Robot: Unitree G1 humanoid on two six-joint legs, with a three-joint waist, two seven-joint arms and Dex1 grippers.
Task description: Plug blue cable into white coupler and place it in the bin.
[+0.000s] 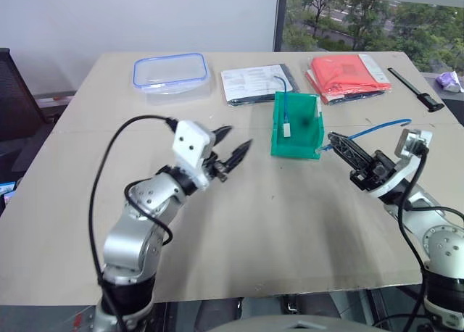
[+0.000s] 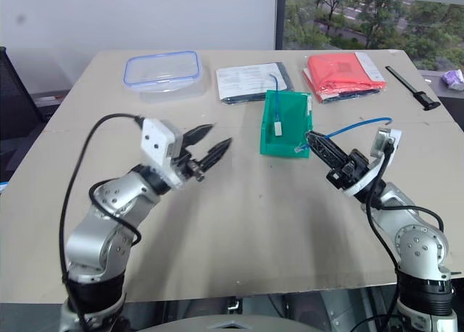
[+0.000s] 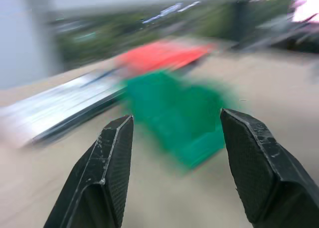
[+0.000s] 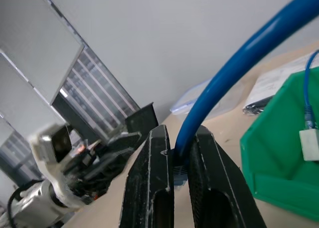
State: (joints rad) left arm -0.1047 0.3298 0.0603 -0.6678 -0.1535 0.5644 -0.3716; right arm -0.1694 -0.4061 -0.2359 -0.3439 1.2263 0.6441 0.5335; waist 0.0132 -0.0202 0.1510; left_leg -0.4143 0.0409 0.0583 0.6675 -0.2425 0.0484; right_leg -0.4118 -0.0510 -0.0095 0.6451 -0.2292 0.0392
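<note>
We see the small white plastic coupler (image 1: 288, 129) lying inside the green plastic bin (image 1: 312, 124) on the desk (image 1: 254, 223). Just right of the bin, our right pincer (image 1: 333, 139) clamps the thin bright-blue cable (image 1: 377, 127); left of it, our left pincer (image 1: 233, 145) gapes wide, holding nothing

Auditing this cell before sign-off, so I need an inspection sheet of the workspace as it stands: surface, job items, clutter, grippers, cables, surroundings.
Surface: tan table, bare in front.
Job's things: green bin mid-table; a white coupler with a short blue lead lies inside it. The blue cable arcs up from the right gripper; its tip is beside the bin's front lip.
Clutter: clear box with blue-rimmed lid, printed sheets, red packet, black tool, all along the far edge.
Grippers: left gripper open, holding nothing; right gripper shut on the blue cable.
Cables: black robot wires loop over both arms.
Surroundings: white wall, window with trees behind.
</note>
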